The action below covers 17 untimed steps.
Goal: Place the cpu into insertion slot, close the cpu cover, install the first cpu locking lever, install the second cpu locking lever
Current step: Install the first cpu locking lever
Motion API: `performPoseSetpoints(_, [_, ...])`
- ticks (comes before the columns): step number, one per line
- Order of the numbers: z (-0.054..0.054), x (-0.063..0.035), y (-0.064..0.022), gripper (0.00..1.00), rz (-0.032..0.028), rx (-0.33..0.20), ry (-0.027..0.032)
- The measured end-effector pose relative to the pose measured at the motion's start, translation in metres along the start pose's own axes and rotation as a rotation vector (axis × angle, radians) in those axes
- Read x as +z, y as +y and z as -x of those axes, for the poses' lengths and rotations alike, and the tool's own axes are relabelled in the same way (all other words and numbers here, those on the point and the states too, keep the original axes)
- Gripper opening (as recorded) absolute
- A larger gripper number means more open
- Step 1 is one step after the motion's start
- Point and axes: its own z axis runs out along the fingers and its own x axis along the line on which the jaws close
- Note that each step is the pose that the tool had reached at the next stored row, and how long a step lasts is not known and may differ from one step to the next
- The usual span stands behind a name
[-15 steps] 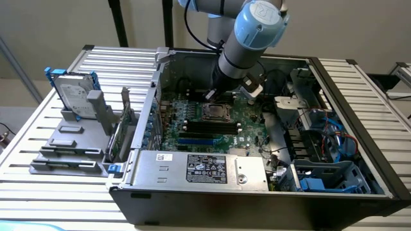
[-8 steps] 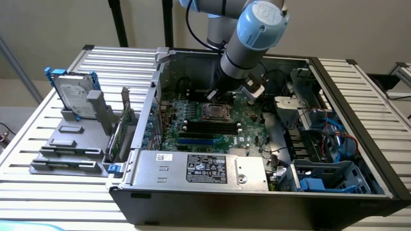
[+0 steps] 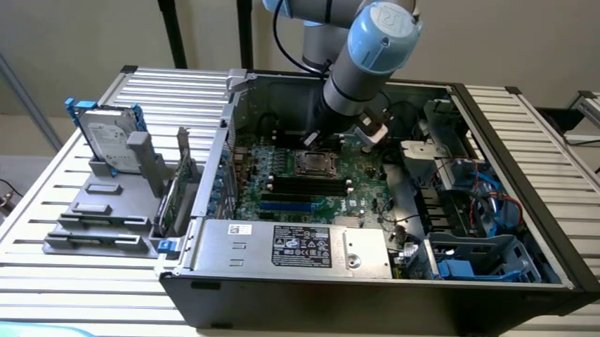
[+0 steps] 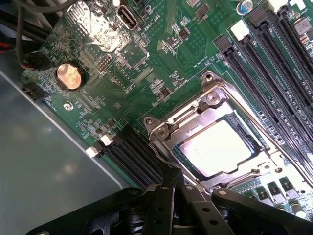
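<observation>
The arm is reaching down into the open computer case (image 3: 530,182), and its gripper (image 4: 174,185) is hanging at one corner of the socket (image 3: 313,163) on the green board (image 4: 161,44). The fingers are pressed together, gripping nothing that I can make out. The cpu (image 4: 220,147) is lying in the socket, silvery face up, and the cover (image 4: 193,117) is lying down flat around it. The fingertips seem to be touching a thin metal lever (image 4: 160,149) along the socket's edge, though that is hard to tell. Long black memory slots (image 4: 274,73) are running alongside.
</observation>
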Motion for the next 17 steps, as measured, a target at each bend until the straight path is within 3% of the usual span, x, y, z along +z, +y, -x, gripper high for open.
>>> performPoseSetpoints(17, [0.0012, 0.0012, -0.0037, 0.11, 0.0001, 0.000, -0.0002])
